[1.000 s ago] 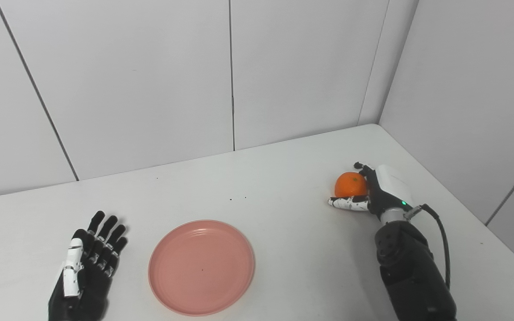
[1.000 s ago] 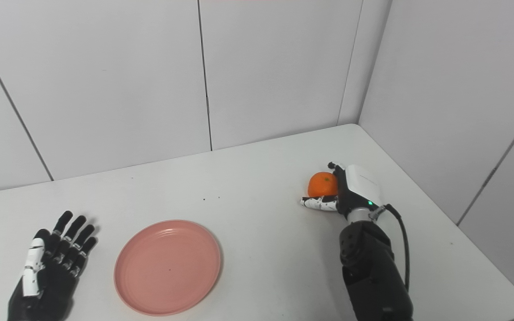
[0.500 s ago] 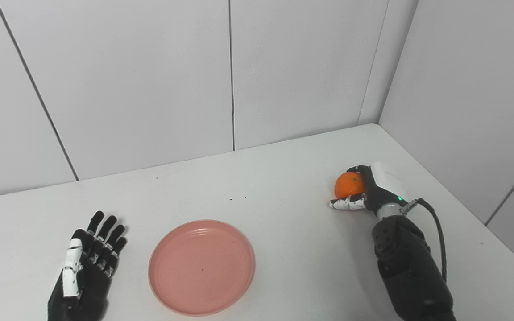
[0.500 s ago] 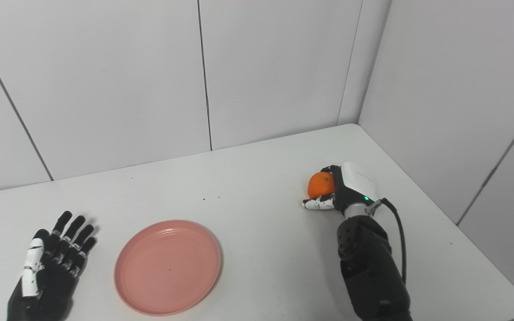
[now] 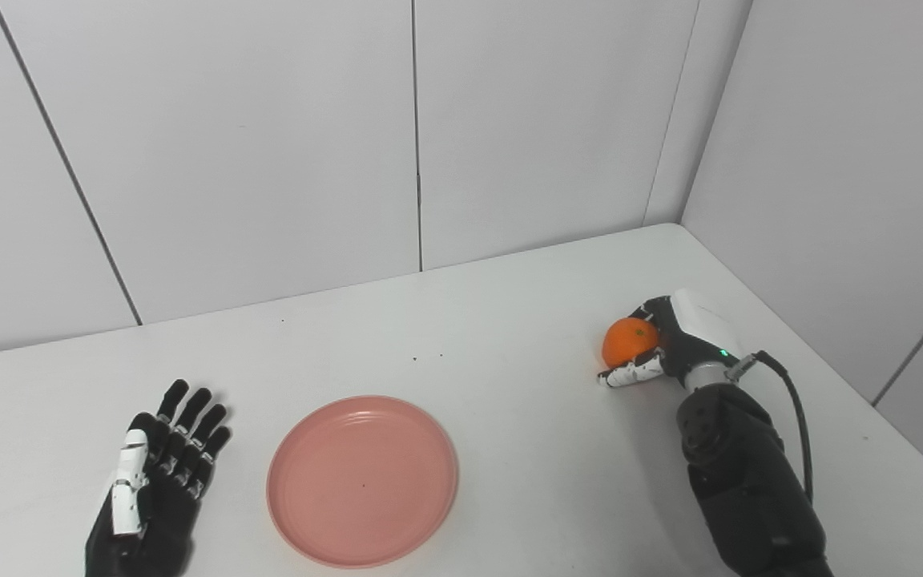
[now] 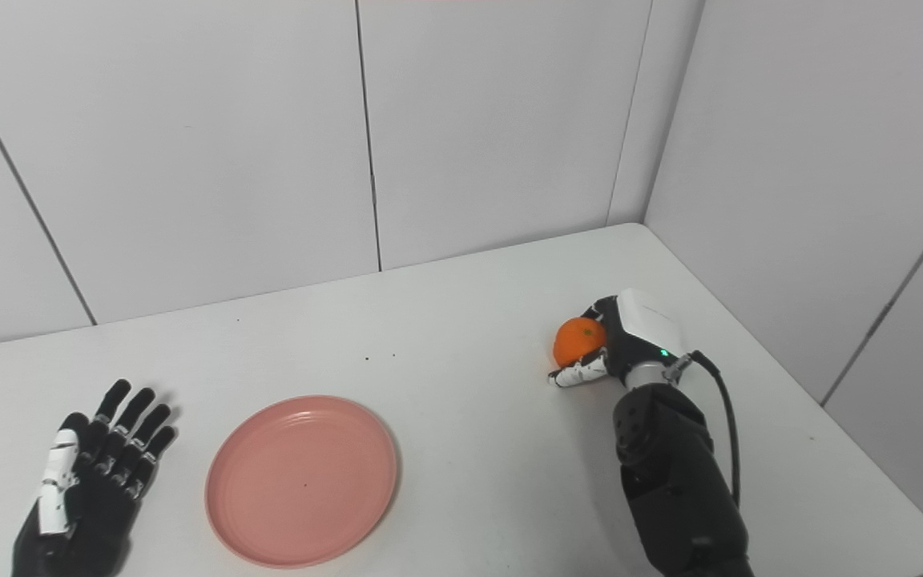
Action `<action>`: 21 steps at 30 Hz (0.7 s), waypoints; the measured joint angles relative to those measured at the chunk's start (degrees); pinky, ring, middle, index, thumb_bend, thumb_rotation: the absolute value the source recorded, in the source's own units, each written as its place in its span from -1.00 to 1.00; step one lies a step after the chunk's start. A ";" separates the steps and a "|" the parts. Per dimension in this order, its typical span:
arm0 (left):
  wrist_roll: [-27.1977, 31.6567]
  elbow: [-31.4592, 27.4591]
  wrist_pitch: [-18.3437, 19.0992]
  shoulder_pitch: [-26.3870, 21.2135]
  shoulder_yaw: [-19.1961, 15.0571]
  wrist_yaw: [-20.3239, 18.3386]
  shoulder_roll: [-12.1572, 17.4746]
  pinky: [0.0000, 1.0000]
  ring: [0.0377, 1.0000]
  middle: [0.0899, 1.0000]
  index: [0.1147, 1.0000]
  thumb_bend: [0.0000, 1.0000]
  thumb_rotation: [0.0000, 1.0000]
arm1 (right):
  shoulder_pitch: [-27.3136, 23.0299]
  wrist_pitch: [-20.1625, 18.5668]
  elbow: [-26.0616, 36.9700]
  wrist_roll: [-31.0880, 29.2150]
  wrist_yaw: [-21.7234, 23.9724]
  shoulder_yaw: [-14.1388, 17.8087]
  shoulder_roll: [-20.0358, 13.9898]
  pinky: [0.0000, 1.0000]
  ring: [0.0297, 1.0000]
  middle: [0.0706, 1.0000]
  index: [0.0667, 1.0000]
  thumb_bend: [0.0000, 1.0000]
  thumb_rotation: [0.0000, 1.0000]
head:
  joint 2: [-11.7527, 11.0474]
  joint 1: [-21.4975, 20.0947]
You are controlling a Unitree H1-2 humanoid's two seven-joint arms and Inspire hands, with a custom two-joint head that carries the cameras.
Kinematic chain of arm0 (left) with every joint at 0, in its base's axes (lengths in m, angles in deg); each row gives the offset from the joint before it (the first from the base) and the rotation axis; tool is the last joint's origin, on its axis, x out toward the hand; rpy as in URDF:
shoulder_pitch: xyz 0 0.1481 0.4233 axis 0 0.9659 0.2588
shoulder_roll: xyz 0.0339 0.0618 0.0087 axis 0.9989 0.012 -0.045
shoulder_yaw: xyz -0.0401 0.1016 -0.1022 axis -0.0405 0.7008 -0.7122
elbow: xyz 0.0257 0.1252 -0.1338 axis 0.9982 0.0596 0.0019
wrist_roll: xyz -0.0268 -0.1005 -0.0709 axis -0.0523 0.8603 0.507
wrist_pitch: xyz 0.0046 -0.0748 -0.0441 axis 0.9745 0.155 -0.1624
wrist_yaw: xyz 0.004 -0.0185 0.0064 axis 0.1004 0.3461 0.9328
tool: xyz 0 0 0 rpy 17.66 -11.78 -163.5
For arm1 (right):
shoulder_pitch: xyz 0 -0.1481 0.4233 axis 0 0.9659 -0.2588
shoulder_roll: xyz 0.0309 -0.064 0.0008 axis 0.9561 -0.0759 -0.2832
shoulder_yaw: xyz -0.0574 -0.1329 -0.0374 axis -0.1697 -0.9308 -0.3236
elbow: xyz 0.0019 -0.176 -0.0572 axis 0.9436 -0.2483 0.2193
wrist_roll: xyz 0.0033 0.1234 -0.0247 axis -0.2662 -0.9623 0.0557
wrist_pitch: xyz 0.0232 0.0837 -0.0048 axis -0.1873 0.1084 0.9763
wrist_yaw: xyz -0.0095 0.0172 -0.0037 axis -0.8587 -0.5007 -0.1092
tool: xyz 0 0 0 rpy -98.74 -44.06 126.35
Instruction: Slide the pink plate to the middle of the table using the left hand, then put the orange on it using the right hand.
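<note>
Gripping the orange [image 5: 628, 340], right robot hand [image 5: 674, 344], left robot hand [image 5: 157, 473] spread flat, white table [image 5: 509, 433], panelled walls [image 5: 269, 144]

It looks like a lab test booth: a plain white bench [image 5: 509, 320] boxed in by bare white wall panels [image 5: 253, 144] from 9 to 3 o'clock.

White table [image 5: 509, 320] across the lower frame, far corner at upper right. Few dark specks [image 5: 428, 356] on it near centre. White panelled wall [image 5: 229, 144] behind, dark vertical seams; another panelled wall [image 5: 846, 160] at right.
</note>
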 measured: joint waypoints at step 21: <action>-0.21 0.26 -0.45 -0.01 0.19 -0.18 -0.06 0.94 0.89 0.91 0.90 -0.38 1.00 | -0.28 -0.23 19.97 -0.61 -0.71 -0.29 3.81 -0.30 -0.19 -0.18 -0.03 0.05 -1.00 | 0.26 1.85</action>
